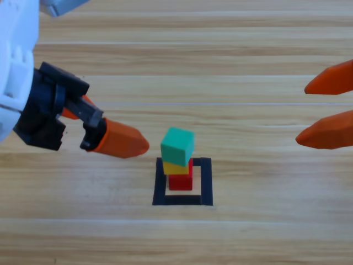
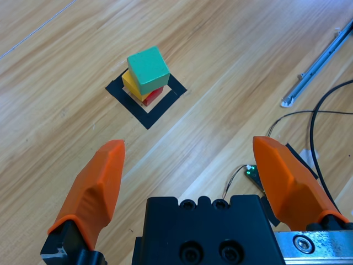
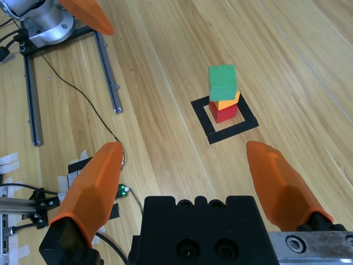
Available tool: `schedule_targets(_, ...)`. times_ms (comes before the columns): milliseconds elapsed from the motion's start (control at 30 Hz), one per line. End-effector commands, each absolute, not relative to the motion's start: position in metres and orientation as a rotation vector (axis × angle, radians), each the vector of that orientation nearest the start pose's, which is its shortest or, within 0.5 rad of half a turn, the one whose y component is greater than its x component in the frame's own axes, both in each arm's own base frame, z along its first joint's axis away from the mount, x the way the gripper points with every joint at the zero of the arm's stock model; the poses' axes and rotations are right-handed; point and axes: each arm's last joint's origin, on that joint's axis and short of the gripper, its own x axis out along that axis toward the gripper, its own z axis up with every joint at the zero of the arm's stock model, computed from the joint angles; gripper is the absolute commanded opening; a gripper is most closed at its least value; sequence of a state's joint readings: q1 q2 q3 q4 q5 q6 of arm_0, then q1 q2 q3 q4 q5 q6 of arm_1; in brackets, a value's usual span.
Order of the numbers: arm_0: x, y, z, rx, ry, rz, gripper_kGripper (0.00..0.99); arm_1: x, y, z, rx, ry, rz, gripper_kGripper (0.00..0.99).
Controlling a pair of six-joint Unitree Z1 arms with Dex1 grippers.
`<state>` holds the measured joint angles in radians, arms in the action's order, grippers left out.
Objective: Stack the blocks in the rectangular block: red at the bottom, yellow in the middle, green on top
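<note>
On the wooden table (image 1: 248,237), red (image 1: 180,181), yellow (image 1: 175,168), green (image 1: 177,144) stand stacked inside the rectangular block (image 1: 206,182); both jaws gape empty.

The yellow cube (image 1: 175,168) is showing only as a sliver under the green cube (image 1: 177,146), and the red cube (image 1: 181,180) below is partly covered. The stack is hiding the far side of the black tape outline (image 1: 206,182). The right gripper (image 1: 325,108), right of the stack, is being cut off by the picture's edge.
</note>
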<state>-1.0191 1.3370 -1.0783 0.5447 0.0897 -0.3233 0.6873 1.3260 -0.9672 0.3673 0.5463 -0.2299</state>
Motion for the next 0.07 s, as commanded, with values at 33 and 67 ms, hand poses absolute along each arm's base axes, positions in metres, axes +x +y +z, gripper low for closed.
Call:
schedule_targets(33,0.118,-0.1897,0.3492,0.159,0.832,-0.748,0.99,0.1662,0.1636,0.329,-0.25,0.702,1.228,0.986)
schedule_targets(67,0.1179,-0.1896,0.3484,0.16,0.834,-0.747,0.99,0.1662,0.1636,0.329,-0.25,0.702,1.228,0.986)
